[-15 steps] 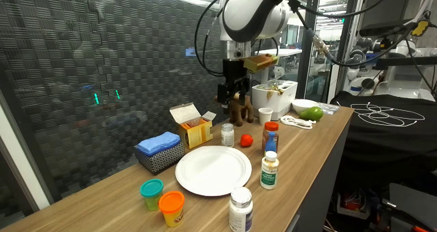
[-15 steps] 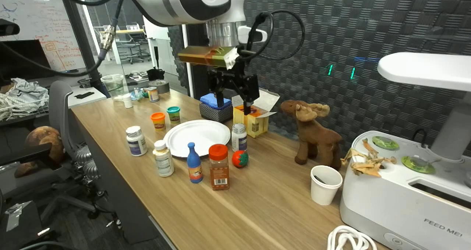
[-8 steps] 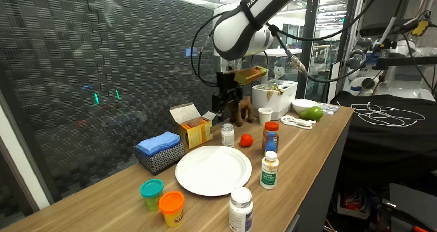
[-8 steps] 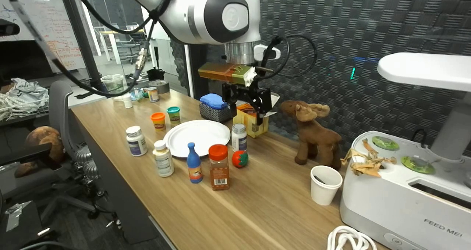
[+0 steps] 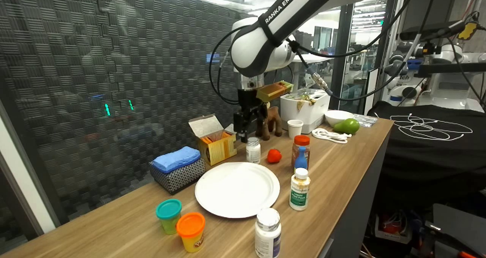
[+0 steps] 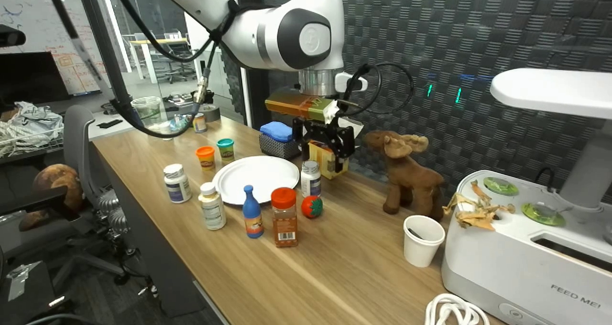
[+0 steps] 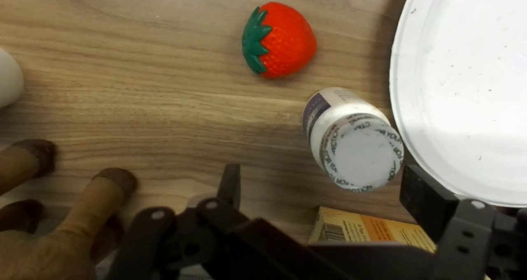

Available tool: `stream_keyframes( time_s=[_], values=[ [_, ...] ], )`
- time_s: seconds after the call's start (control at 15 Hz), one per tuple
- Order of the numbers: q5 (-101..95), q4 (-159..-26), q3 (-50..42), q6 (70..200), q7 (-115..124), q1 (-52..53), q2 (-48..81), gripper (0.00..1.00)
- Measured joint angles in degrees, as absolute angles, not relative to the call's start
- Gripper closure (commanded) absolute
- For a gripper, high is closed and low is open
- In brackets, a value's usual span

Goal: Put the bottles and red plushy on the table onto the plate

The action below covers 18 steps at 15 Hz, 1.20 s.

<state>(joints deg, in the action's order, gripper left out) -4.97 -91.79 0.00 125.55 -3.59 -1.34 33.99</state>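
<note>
My gripper is open and empty, above the table. A white bottle with a silver-white cap stands upright close beside the plate, just ahead of and between the open fingers in the wrist view. In an exterior view the fingers hang behind and above this bottle. The red plushy, strawberry-like with green leaves, lies near it. A red-capped jar, a blue bottle and two white-capped bottles stand along the plate's near side. The plate holds nothing.
A yellow box and a patterned box with blue cloth stand by the wall. A brown stuffed animal, paper cup and white planter are on one side. Orange and teal-lidded tubs stand beyond the plate.
My open gripper has come down and moved toward the white bottle by the yellow box. The objects on the table have not moved.
</note>
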Motion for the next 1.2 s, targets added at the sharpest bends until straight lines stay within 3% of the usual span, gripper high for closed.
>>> stream_keyframes(
  time_s=[0.13,0.2,0.27,0.73,1.2],
  values=[
    [-4.9,-91.58,0.04,124.64,-3.6,-1.33,33.99,0.0],
    [-4.84,-91.49,0.06,124.15,-3.6,-1.33,33.99,0.25],
    [-4.75,-91.43,0.07,123.71,-3.61,-1.34,33.99,0.26],
    [-3.07,-91.32,0.36,122.66,-5.04,-1.35,34.27,0.8],
    [-6.06,-91.01,-0.51,122.48,-2.33,0.12,33.51,0.81]
  ],
)
